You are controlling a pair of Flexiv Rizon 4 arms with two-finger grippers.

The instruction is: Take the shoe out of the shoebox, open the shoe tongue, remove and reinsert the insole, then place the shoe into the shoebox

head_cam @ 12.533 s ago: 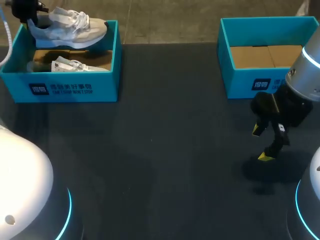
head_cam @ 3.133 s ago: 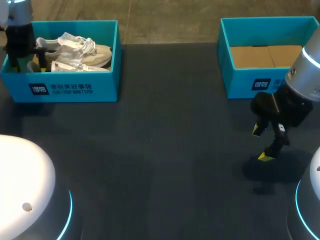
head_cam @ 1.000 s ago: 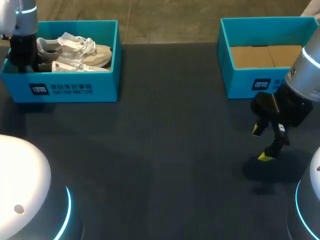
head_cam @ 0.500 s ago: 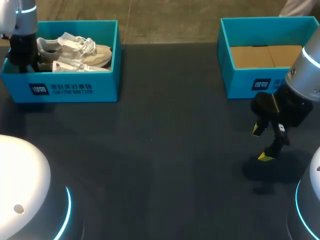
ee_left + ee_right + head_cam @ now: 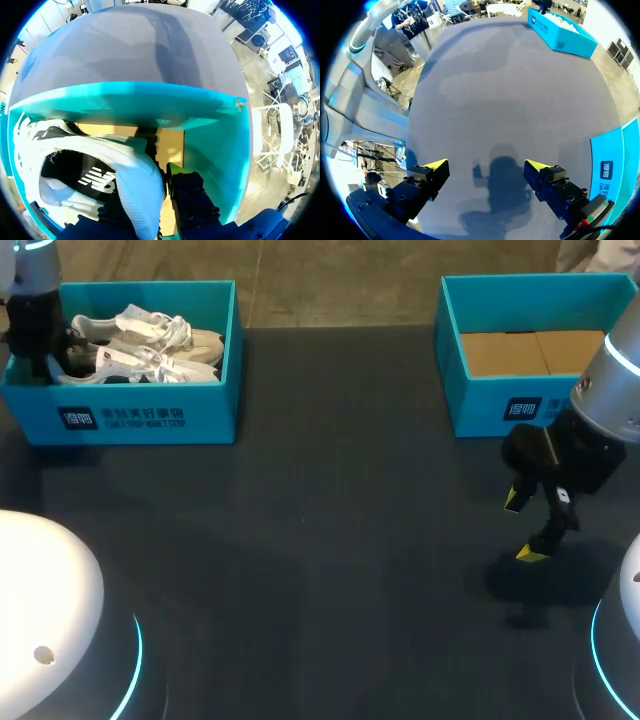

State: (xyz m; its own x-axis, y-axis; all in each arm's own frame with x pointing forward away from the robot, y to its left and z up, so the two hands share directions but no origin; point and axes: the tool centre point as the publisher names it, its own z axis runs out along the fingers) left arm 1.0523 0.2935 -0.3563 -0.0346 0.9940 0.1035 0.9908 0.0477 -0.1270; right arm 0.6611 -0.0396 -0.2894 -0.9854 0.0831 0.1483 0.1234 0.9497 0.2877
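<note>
Two pale sneakers lie in the teal shoebox [image 5: 215, 350] at the table's far left. My left gripper [image 5: 48, 358] reaches down into that box's left end and is shut on the heel of the front white shoe [image 5: 135, 365]. In the left wrist view the white shoe's [image 5: 135, 175] heel collar is pinched in my left gripper [image 5: 162, 175], with one yellow tip showing beside it and the box wall [image 5: 220, 150] close by. The beige shoe [image 5: 175, 338] lies behind it. My right gripper [image 5: 530, 525] hangs open over bare table, far from the shoes.
A second teal shoebox [image 5: 455, 390] with a cardboard floor and no shoe stands at the far right, just behind my right gripper [image 5: 487, 167]. Its wall [image 5: 615, 165] shows beside that gripper. Dark table [image 5: 330, 540] stretches between the boxes.
My left arm has shifted slightly left, and the front white shoe has moved with it. The right arm has not moved.
</note>
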